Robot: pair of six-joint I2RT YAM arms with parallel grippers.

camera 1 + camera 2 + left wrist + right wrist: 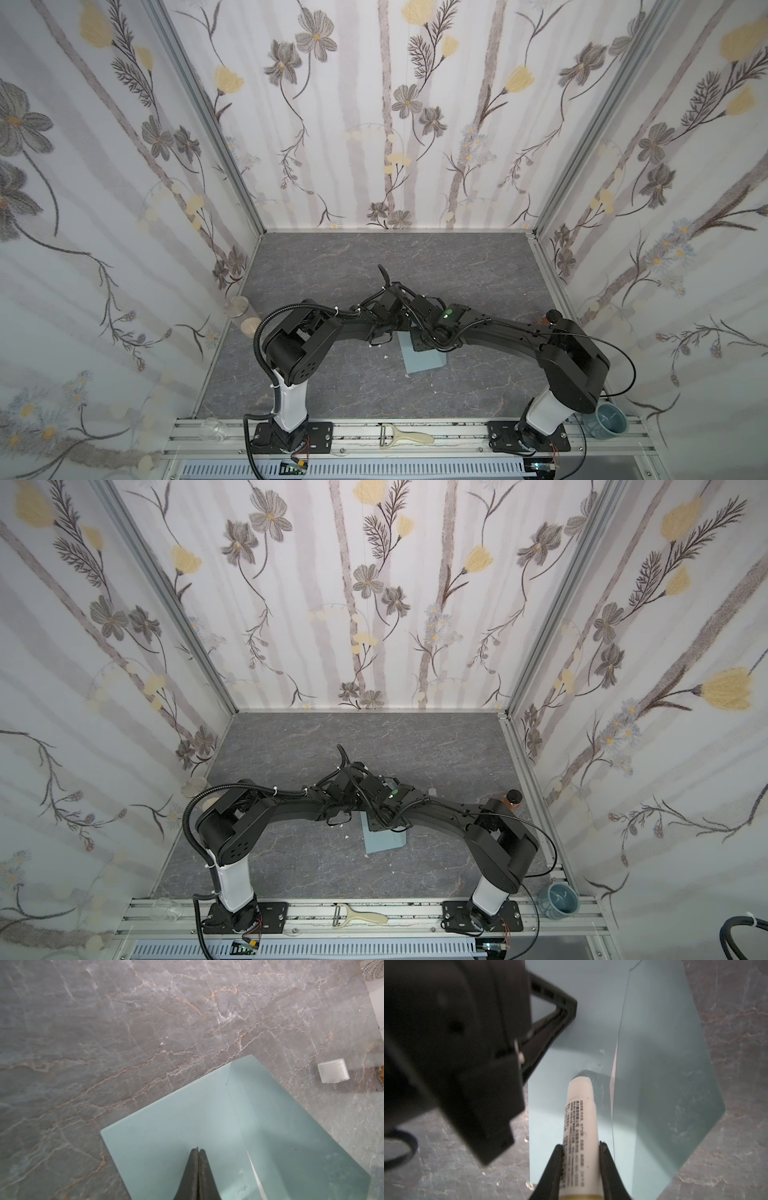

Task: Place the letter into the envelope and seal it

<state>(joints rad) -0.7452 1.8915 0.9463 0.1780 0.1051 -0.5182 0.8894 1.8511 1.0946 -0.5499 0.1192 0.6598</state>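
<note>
The blue-grey envelope [182,1113] lies flat on the marble table, and both arms meet over it in both top views [424,357]. Its pointed flap [675,1084] is open and raised. A thin white sliver of the letter [613,1072] shows at the envelope's mouth; the rest of it is hidden inside. My left gripper [197,1149] is shut, with its tips down on the envelope's body. My right gripper [581,1145] is shut on a white glue stick [580,1118], whose tip touches the envelope beside the flap's fold.
A small translucent cap [333,1070] lies on the table beside the envelope. On the front rail are a peeler [405,436], a blue cup [610,420] and a clear glass [214,428]. A metal cylinder [236,306] stands by the left wall, a brown bottle [513,799] by the right.
</note>
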